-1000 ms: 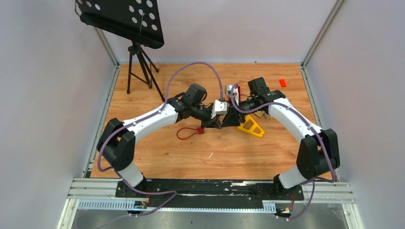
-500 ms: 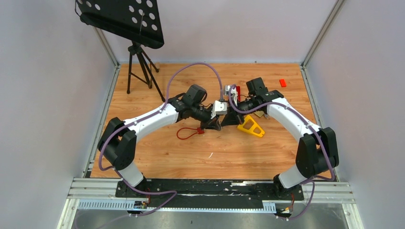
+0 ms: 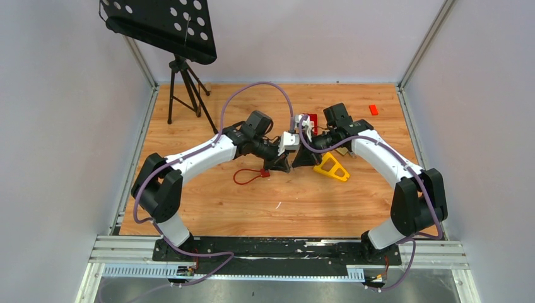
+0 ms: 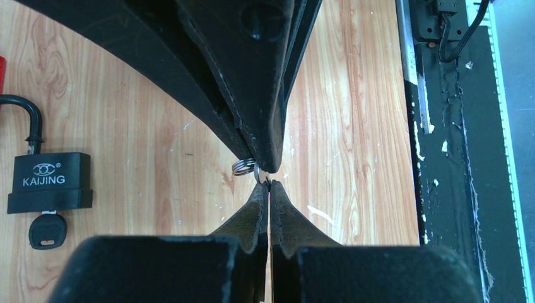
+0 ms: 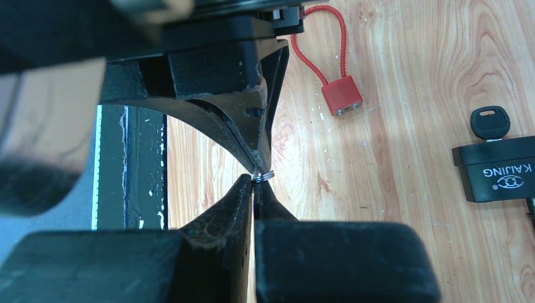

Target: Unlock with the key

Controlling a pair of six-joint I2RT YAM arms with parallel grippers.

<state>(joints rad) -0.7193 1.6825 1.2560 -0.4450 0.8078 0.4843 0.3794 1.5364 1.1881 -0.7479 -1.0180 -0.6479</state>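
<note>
My left gripper (image 3: 289, 165) and right gripper (image 3: 298, 161) meet tip to tip above the middle of the table. Both are shut on a small silver ring between their tips. In the left wrist view my gripper (image 4: 265, 184) pinches the ring, which hangs beside the right gripper's fingertips (image 4: 268, 161). In the right wrist view my gripper (image 5: 254, 180) pinches the same ring (image 5: 265, 175). A black KAIJING padlock (image 4: 50, 182) lies on the wood with a black-headed key (image 4: 46, 231) in it; it also shows in the right wrist view (image 5: 501, 170).
A red cable lock (image 3: 265, 172) lies under the left gripper and shows in the right wrist view (image 5: 341, 95). A yellow triangular piece (image 3: 332, 167) lies below the right gripper. A small red block (image 3: 373, 109) sits at the back right. A tripod stand (image 3: 183, 88) is at the back left.
My right gripper has shifted slightly left toward the left gripper, closing the small gap. The left arm has barely moved.
</note>
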